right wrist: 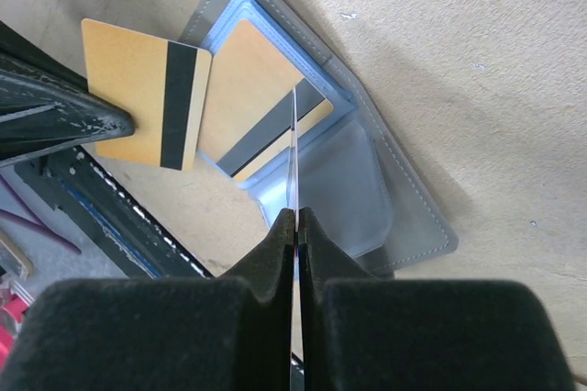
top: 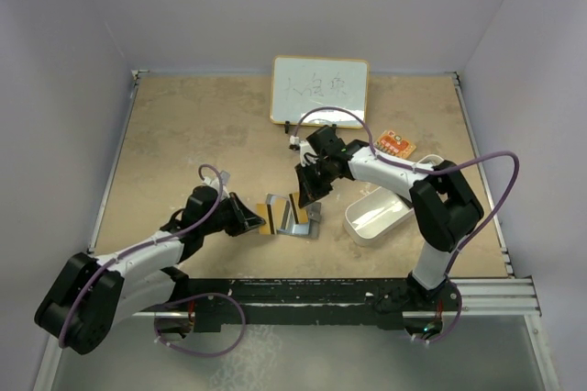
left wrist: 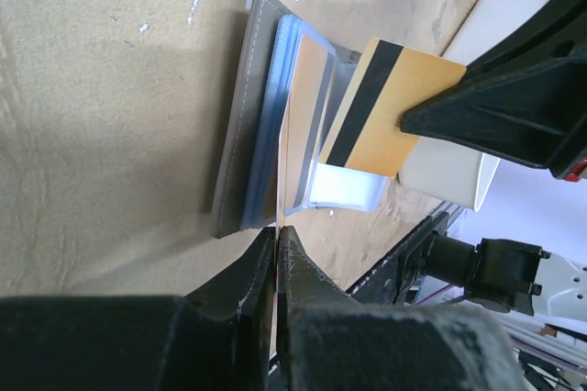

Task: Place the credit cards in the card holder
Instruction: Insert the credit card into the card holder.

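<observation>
The grey card holder (top: 309,228) lies open on the tan table between both grippers, its clear pockets facing up (right wrist: 413,198) (left wrist: 240,134). My left gripper (top: 249,217) (left wrist: 277,229) is shut on an orange-gold credit card with a black stripe (right wrist: 128,88), held at the holder's left edge. My right gripper (top: 305,196) (right wrist: 296,210) is shut on another orange-gold striped card (left wrist: 413,79), standing on edge over the holder. Each held card shows only as a thin line in its own wrist view. An orange striped face (right wrist: 257,88) shows in the clear pocket; card or reflection, I cannot tell.
A white oblong tray (top: 376,215) sits just right of the holder, under the right arm. A small whiteboard (top: 318,90) lies at the back, with an orange packet (top: 395,144) to its right. The black mounting rail (top: 367,290) runs along the near edge.
</observation>
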Action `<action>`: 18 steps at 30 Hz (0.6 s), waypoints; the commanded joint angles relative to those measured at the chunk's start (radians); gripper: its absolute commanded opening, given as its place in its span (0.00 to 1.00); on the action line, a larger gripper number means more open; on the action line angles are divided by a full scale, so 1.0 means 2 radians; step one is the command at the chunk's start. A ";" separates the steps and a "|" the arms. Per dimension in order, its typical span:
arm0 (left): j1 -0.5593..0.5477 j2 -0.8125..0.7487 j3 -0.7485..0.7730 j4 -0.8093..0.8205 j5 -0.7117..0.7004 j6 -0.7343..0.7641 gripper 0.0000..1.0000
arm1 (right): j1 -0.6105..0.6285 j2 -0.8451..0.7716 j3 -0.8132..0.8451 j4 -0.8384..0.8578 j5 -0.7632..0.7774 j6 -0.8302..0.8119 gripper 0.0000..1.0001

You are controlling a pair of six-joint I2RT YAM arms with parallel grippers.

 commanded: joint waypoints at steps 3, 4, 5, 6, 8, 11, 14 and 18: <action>-0.004 0.008 0.004 0.029 -0.012 0.019 0.00 | 0.000 -0.020 -0.007 0.018 -0.045 0.040 0.00; -0.004 0.009 0.003 0.029 -0.012 0.019 0.00 | 0.000 -0.020 -0.007 0.015 -0.045 0.044 0.00; -0.004 0.009 0.003 0.029 -0.013 0.019 0.00 | 0.000 -0.022 -0.006 0.013 -0.044 0.046 0.00; -0.004 0.009 0.002 0.029 -0.013 0.020 0.00 | 0.000 -0.025 -0.005 0.009 -0.046 0.048 0.00; -0.004 0.010 0.002 0.029 -0.015 0.022 0.00 | 0.000 -0.031 -0.001 0.002 -0.044 0.052 0.00; -0.004 0.010 -0.001 0.032 -0.013 0.022 0.00 | 0.000 -0.039 0.006 -0.005 -0.040 0.051 0.00; -0.004 0.010 -0.002 0.037 -0.011 0.021 0.00 | 0.000 -0.040 0.009 0.000 -0.042 0.051 0.00; -0.004 0.009 -0.002 0.038 -0.010 0.021 0.00 | 0.000 -0.041 -0.001 0.021 -0.061 0.070 0.00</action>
